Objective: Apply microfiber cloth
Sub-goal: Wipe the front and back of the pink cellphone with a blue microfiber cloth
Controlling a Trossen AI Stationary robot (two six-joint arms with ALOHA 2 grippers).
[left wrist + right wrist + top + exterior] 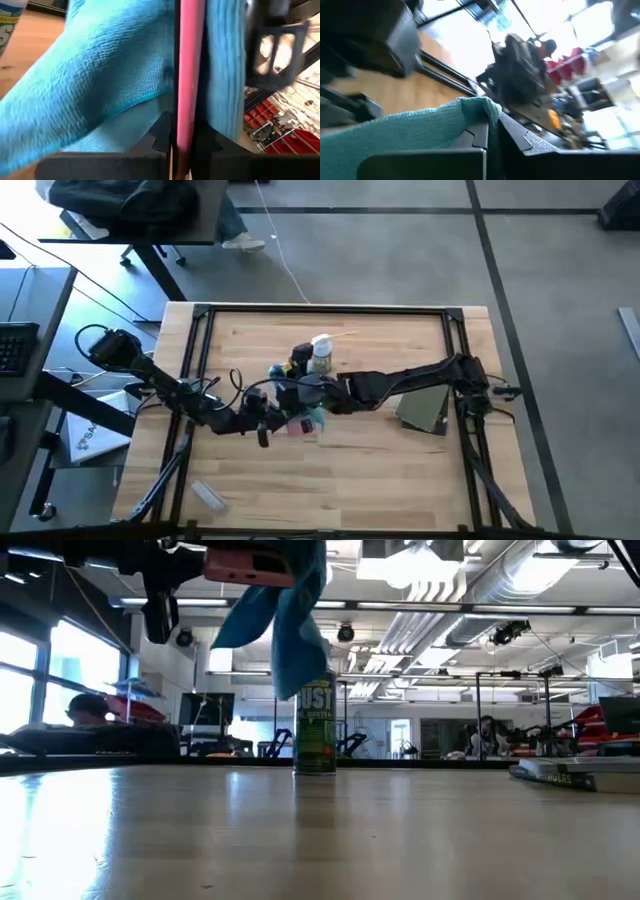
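Two robot arms meet above the middle of the desk [400, 480], wiping a pink phone with a blue cloth.

The left gripper [182, 137] has its fingers clenched on the pink phone [190, 75], held edge-on, long axis running straight out from the fingers. The right gripper [492, 132] grips the microfiber cloth [285, 620], which drapes against both faces of the phone, well above the desk. Both arms are equally near. A spray can [315, 725] stands behind.

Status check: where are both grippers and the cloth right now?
Left gripper shut on pink phone, held above table. Right gripper shut on microfiber cloth, draped against phone. Duster can stands just behind.
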